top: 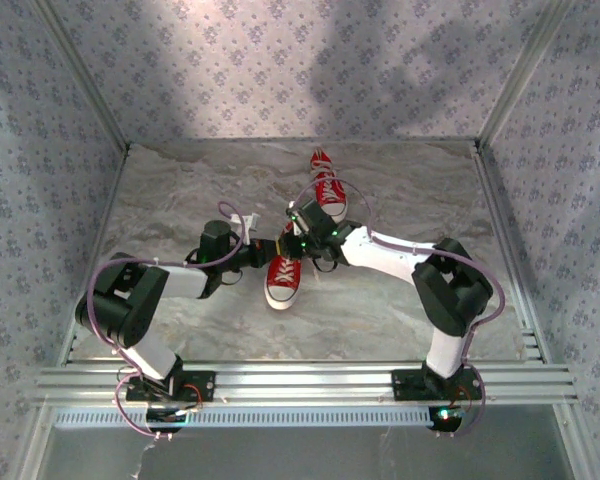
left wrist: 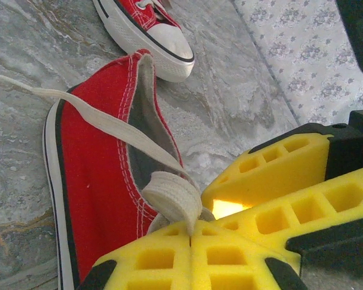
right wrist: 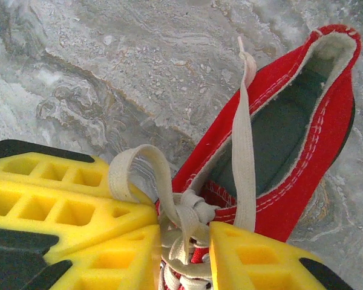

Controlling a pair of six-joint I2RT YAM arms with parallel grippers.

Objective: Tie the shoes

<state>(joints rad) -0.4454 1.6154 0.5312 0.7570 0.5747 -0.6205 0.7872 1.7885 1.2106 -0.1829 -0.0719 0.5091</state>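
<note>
The near shoe (top: 283,282) (left wrist: 97,181) (right wrist: 308,151) is red with white laces and lies mid-table, toe toward the arms. My left gripper (top: 268,251) (left wrist: 190,238) is shut on a white lace loop (left wrist: 172,199) (right wrist: 133,169) at the shoe's left side. My right gripper (top: 294,241) (right wrist: 184,254) straddles the lace knot (right wrist: 193,211), its yellow fingers (left wrist: 272,169) part open around the bundle. One loose lace end (left wrist: 36,89) trails across the heel onto the table, and the same strand (right wrist: 243,151) lies over the shoe opening. The far shoe (top: 328,188) (left wrist: 154,30) sits behind, untouched.
The marble-patterned table (top: 180,200) is enclosed by floral-patterned walls (top: 40,150) at left, back and right. An aluminium rail (top: 300,380) carrying both arm bases runs along the near edge. Purple cables loop from each arm.
</note>
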